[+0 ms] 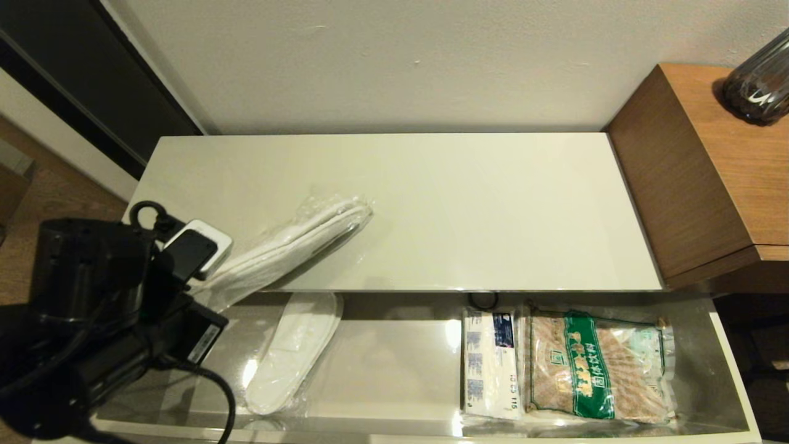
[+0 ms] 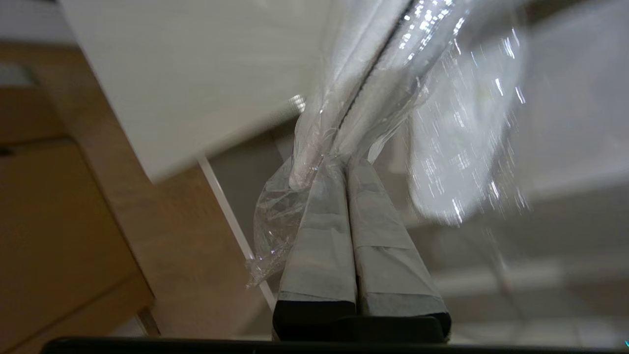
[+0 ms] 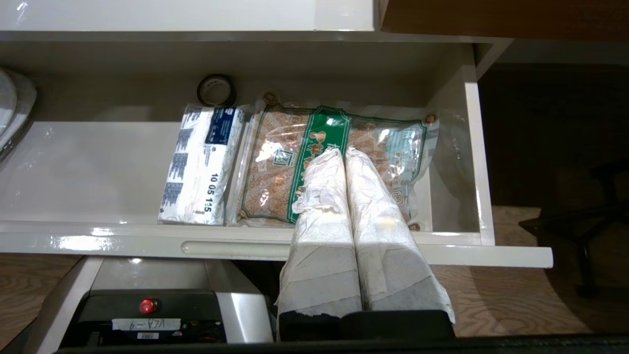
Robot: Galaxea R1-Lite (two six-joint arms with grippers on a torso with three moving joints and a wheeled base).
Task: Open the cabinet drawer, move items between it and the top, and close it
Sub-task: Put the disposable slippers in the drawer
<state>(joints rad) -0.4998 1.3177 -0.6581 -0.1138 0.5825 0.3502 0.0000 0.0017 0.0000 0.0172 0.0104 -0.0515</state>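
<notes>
Glossy pale beige, the top (image 1: 431, 203) of the low cabinet fills the middle of the head view, with the cabinet drawer (image 1: 730, 364) pulled open below it. One bagged pair of slippers (image 1: 290, 246) lies slanted across the top's front left edge, its lower end running into the left gripper (image 1: 203, 280) at the left side of the view. A second pair of slippers (image 1: 293, 351) lies in the drawer's left part. The tissue pack (image 1: 490, 364) and the green-banded bag of sachets (image 1: 595, 367) lie side by side, touching, in the drawer's right part. A brown wood-grain unit (image 1: 709, 179) stands at the right, with a dark bottle (image 1: 761, 80) on it.

From the left wrist, the taped fingers (image 2: 319, 241) are pressed together, pinching the clear bag of the held slippers (image 2: 363, 73), which stretches away from the tips; the other pair (image 2: 462, 147) shows blurred beyond.

From the right wrist, the right gripper (image 3: 343, 156) hangs before the open drawer, fingers closed against each other and holding nothing, above the tissue pack (image 3: 201, 167) and the sachets (image 3: 275, 167). A roll of tape (image 3: 216, 90) lies at the drawer's back.
</notes>
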